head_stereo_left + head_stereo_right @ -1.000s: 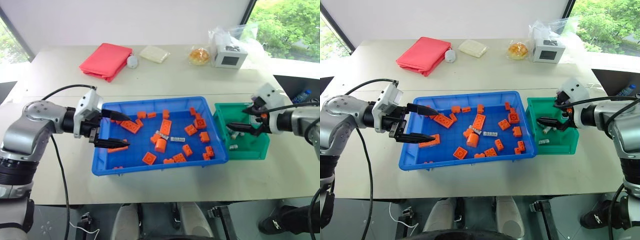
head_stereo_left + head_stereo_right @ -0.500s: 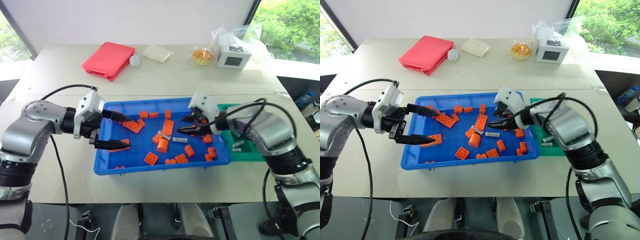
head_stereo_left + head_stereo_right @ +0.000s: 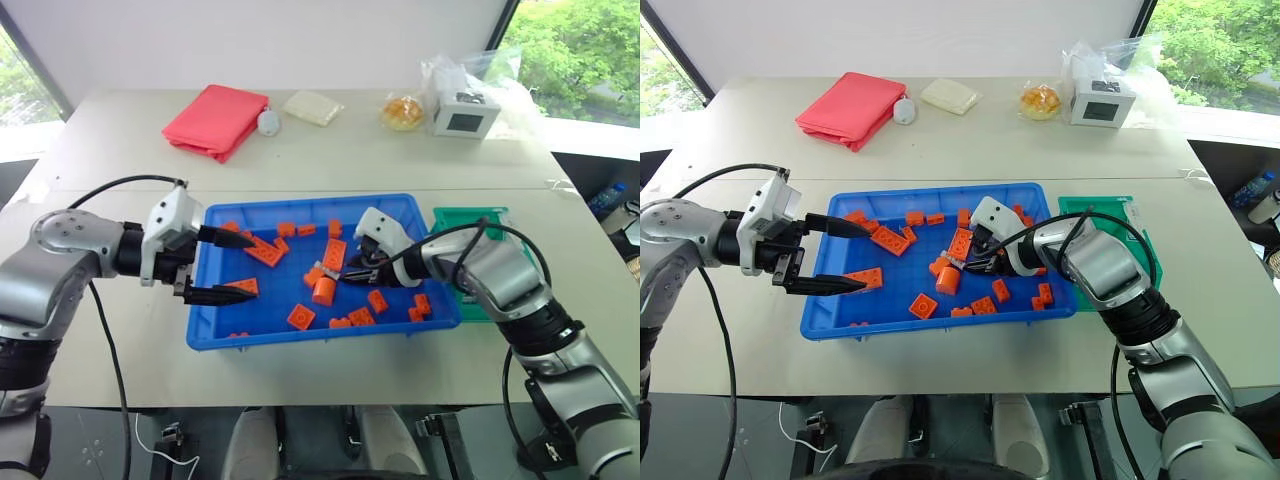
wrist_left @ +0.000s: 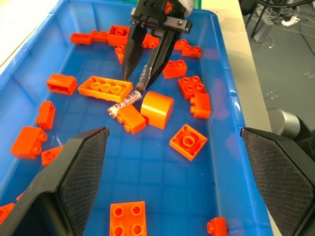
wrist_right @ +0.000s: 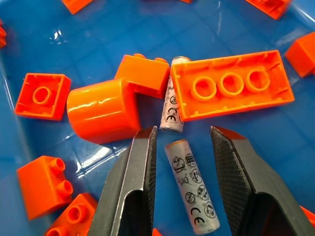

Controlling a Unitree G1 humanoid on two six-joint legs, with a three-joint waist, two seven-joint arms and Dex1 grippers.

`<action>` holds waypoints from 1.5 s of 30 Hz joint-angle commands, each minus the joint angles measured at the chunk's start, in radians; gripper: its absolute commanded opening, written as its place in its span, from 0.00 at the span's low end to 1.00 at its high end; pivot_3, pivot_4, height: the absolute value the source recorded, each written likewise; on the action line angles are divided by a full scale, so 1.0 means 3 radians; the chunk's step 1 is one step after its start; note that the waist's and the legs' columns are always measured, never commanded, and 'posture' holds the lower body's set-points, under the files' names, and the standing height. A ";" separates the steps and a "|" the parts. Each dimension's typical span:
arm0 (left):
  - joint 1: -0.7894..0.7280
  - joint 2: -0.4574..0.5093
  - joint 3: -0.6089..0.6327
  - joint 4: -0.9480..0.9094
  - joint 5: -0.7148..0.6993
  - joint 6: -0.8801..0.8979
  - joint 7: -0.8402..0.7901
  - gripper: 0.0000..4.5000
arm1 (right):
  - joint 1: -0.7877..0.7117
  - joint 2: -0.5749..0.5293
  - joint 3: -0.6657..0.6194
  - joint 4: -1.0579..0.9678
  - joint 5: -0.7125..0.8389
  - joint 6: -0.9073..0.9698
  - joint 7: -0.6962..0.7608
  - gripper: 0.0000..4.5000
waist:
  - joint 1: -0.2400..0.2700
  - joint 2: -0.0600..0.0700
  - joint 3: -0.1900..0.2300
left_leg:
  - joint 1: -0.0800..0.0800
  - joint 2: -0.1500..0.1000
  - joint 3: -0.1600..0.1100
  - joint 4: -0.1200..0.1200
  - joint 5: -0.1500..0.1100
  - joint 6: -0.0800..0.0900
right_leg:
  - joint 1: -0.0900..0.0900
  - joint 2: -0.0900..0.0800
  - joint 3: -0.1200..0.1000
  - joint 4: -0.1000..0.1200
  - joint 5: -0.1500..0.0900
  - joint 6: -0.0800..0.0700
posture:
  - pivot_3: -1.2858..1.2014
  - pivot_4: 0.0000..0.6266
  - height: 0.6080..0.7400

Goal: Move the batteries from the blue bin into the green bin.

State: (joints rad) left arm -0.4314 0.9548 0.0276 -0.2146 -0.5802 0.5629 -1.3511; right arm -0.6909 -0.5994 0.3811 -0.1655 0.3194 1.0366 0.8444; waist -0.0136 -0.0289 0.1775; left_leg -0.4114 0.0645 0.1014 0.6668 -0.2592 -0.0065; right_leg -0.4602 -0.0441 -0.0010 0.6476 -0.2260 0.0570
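Observation:
The blue bin (image 3: pixel 320 338) sits mid-table with several orange bricks (image 3: pixel 300 316) inside. Two batteries lie at its centre. One battery (image 5: pixel 189 189) lies on the bin floor between my right gripper's (image 5: pixel 181 130) fingers, with a gap on each side, so the gripper is open around it. The other battery (image 5: pixel 172 110) is wedged between two bricks just beyond the fingertips. In the head view my right gripper (image 3: pixel 345 275) is low inside the bin. My left gripper (image 3: pixel 248 267) hovers wide open and empty over the bin's left end. The green bin (image 3: pixel 480 213) stands right of the blue one, partly hidden by my right arm.
A long orange brick (image 5: pixel 231 86) and a rounded orange block (image 5: pixel 101 110) crowd the batteries. At the table's far side lie a red cloth (image 3: pixel 215 118), a white packet (image 3: pixel 313 107), a bagged bun (image 3: pixel 400 112) and a white box (image 3: pixel 462 112).
My right gripper swung from over the green bin leftward into the blue bin, dropped low, and narrowed its fingers around a battery. The left gripper stayed where it was.

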 commanded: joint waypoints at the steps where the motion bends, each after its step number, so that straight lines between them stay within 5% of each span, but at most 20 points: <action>1: -0.0005 0.0025 0.0110 -0.0045 -0.0033 -0.0041 0.0011 1.00 | -0.0011 0.0073 -0.0074 -0.0111 0.0042 0.0043 -0.0046 0.39 | -0.0005 0.0000 0.0000 | 0.0000 0.0000 0.0000 0.0000 0.0000 0.0000 | 0.0000 0.0000 0.0000 0.0000 0.0000 0.0000 | 0.52 0.24 0.97; 13: -0.0239 -0.0026 -0.0005 0.0130 0.0044 -0.0094 -0.0009 1.00 | -0.0003 0.0398 0.0147 0.0226 -0.0164 -0.0184 -0.0208 0.39 | -0.0003 0.0000 -0.0001 | 0.0000 0.0000 0.0000 0.0000 0.0000 0.0000 | 0.0000 0.0001 0.0000 0.0000 0.0001 0.0001 | 0.52 0.24 0.97; 17: -0.0275 -0.0039 -0.0020 0.0158 0.0060 -0.0099 -0.0019 1.00 | -0.0001 0.0434 0.0194 0.0315 -0.0253 -0.0301 -0.0210 0.01 | -0.0005 -0.0001 -0.0001 | 0.0001 0.0000 0.0000 0.0000 0.0000 0.0000 | 0.0001 0.0001 0.0000 0.0000 0.0001 0.0002 | 0.52 0.24 0.97; 23: -0.0320 -0.0075 -0.0042 0.0202 0.0095 -0.0112 -0.0027 1.00 | -0.0064 0.0299 -0.0126 -0.0068 -0.0040 -0.0048 -0.0117 0.01 | -0.0001 -0.0001 -0.0001 | 0.0002 0.0000 0.0000 0.0000 0.0000 0.0000 | 0.0002 0.0001 0.0000 0.0000 0.0001 0.0002 | 0.52 0.24 0.97; 31: -0.0269 -0.0190 -0.0083 0.0222 0.0124 -0.0165 0.0025 1.00 | -0.0325 -0.0771 -0.1286 -0.0204 0.0428 0.0554 0.0161 0.01 | 0.0030 -0.0001 -0.0001 | 0.0000 -0.0001 0.0000 0.0000 0.0000 0.0000 | 0.0003 -0.0003 -0.0001 -0.0002 0.0000 -0.0001 | 0.52 0.24 0.97; 35: -0.0272 -0.0234 -0.0098 0.0273 0.0140 -0.0201 0.0012 1.00 | 0.0035 -0.1480 -0.1581 -0.0004 0.0334 0.0328 0.0313 0.01 | 0.0021 -0.0003 -0.0001 | 0.0000 -0.0003 0.0000 -0.0004 -0.0001 0.0002 | 0.0002 -0.0004 -0.0002 -0.0006 -0.0004 -0.0003 | 0.52 0.24 0.97; 40: -0.0416 -0.0342 -0.0155 0.0387 0.0167 -0.0228 0.0004 1.00 | 0.0563 -0.1723 -0.1789 0.0117 0.0260 0.0110 0.0257 0.01 | -0.0023 -0.0002 -0.0001 | 0.0007 -0.0002 0.0003 -0.0003 -0.0001 0.0002 | 0.0003 -0.0002 0.0003 -0.0002 -0.0003 -0.0002 | 0.52 0.24 0.97; 45: -0.0530 -0.0430 -0.0205 0.0475 0.0208 -0.0264 -0.0031 1.00 | 0.0679 -0.1615 -0.1764 0.0100 0.0226 -0.0029 0.0098 0.55 | -0.0025 -0.0001 -0.0001 | 0.0008 -0.0001 0.0001 -0.0003 -0.0001 0.0002 | 0.0002 0.0002 0.0004 0.0001 0.0000 0.0003 | 0.52 0.24 0.97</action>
State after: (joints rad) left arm -0.5701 0.8246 -0.0281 -0.0734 -0.5221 0.5006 -1.3521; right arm -0.4614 -1.0788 -0.1256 -0.1123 0.3862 1.0569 0.8801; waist -0.0211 -0.0291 0.1772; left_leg -0.4090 0.0644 0.1018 0.6660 -0.2595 -0.0059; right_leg -0.4595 -0.0434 0.0004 0.6477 -0.2260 0.0582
